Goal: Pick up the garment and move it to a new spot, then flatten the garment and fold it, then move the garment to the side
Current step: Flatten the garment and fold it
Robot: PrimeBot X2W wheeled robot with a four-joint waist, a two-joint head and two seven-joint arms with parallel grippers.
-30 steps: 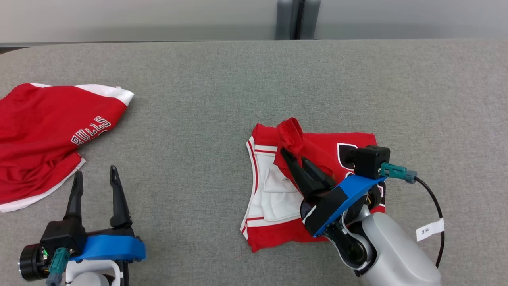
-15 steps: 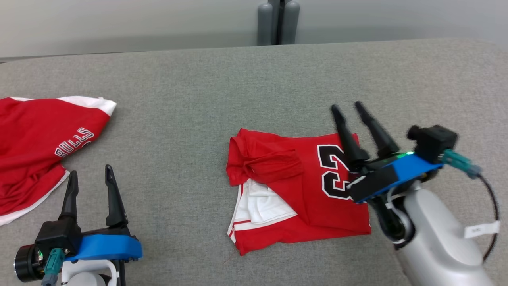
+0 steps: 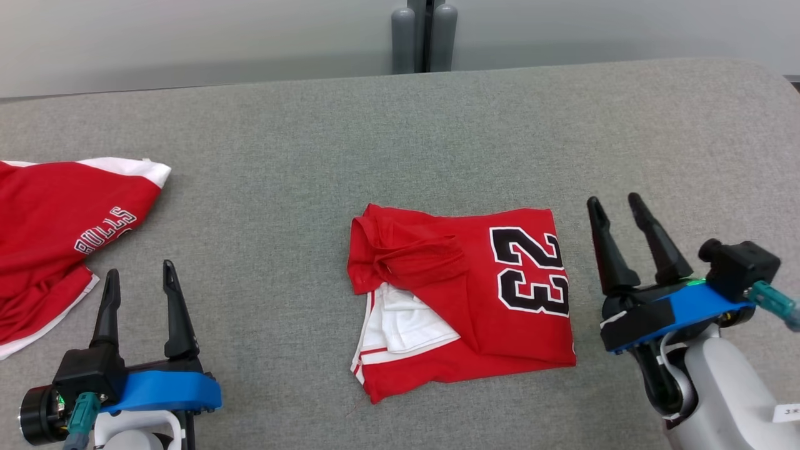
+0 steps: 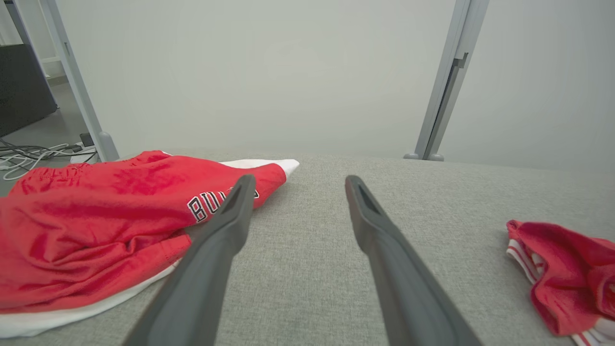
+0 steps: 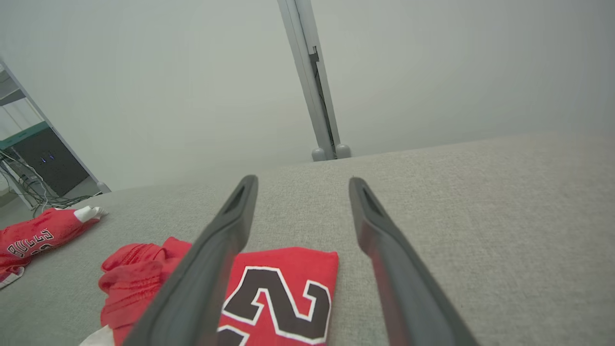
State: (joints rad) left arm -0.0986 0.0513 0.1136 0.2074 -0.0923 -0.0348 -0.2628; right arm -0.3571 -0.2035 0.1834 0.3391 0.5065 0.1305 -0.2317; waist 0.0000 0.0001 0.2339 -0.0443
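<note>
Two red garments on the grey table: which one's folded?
The red jersey with the black 23, mid-table: a compact rectangle. The red BULLS garment at the left edge lies loose and rumpled.

right fingers opened, withdrawn, jersey flap dropped

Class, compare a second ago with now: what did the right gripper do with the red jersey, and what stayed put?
The right gripper released the flap of the jersey that it pinched and drew back rightward, off the cloth, jaws open. The jersey lies folded, number up. The open left gripper and the red shorts stayed put; only the view itself shifted.
</note>
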